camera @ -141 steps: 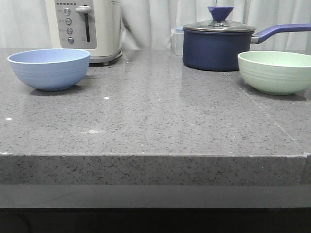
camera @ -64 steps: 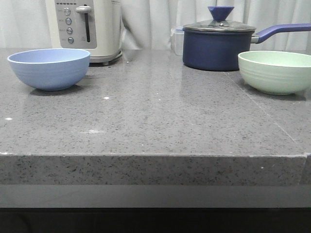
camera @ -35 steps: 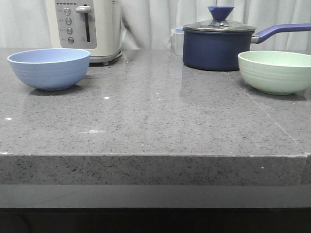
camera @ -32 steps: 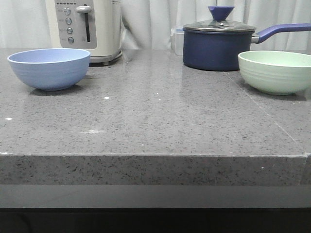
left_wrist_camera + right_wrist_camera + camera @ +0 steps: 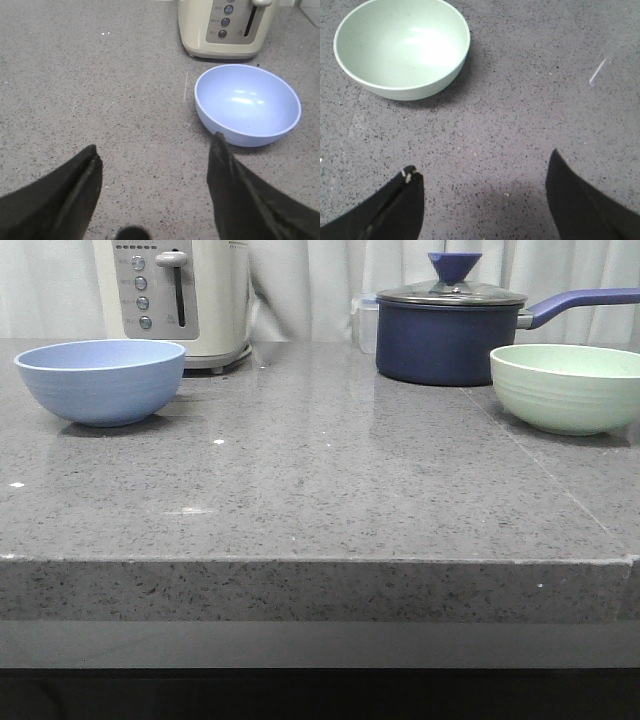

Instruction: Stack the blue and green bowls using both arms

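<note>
The blue bowl [image 5: 101, 381] stands upright and empty at the left of the grey counter; it also shows in the left wrist view [image 5: 247, 104]. My left gripper [image 5: 156, 148] is open and empty above bare counter, the bowl just beyond one fingertip. The green bowl [image 5: 567, 387] stands upright and empty at the right; it also shows in the right wrist view [image 5: 402, 46]. My right gripper [image 5: 482, 161] is open and empty above the counter, well short of that bowl. Neither arm shows in the front view.
A cream toaster [image 5: 180, 295] stands behind the blue bowl, also in the left wrist view [image 5: 226, 26]. A dark navy lidded saucepan [image 5: 452, 328] with a long handle stands beside the green bowl. The counter's front edge [image 5: 320, 562] runs across near me.
</note>
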Controlling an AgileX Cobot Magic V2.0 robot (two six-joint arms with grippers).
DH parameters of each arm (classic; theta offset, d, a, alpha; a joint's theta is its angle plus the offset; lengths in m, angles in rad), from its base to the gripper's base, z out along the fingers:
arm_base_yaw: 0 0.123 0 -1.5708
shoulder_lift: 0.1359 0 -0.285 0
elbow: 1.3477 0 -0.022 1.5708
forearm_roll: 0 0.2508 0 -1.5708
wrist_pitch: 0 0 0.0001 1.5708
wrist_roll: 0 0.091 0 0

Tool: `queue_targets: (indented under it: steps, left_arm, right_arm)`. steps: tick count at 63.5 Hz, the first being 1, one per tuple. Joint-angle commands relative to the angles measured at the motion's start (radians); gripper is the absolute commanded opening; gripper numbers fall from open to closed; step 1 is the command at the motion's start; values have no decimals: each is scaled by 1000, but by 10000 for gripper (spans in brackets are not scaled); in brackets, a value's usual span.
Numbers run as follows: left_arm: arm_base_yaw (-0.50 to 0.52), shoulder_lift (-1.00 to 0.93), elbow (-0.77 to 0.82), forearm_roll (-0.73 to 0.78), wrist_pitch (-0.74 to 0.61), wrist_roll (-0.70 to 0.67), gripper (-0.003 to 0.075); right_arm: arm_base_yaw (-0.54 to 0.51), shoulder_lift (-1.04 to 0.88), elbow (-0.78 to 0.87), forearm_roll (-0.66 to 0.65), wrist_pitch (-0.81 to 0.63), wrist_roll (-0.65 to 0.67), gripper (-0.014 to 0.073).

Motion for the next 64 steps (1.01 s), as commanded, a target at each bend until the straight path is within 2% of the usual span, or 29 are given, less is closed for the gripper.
queue_targets:
  steps: [1,15,27,34,47,52,64]
  left_arm:
    - [-41,9,-36,-29,-81,0,473]
    - [-241,9,-36,-27,-76,48,473]
    - [-351,9,-36,15,-76,51,473]
    - [-368,9,-36,36,-76,51,473]
    - [-368,9,-36,37,-76,51,473]
    - [-368,9,-36,37,-76,51,473]
    - [-368,9,-36,37,-76,51,473]
  right_arm:
    - [-6,29,-79,4,-27,-5,520]
    - [-7,191,-280,28,72,-5,520]
    - [-49,381,-499,27,176,-5,520]
    - [-103,483,-608,66,238,-47,520]
    - [-170,682,-719,338,341,-252,520]
    - [-173,738,-727,409,333,-299,520]
    - [-173,849,-733,473,280,-322,517]
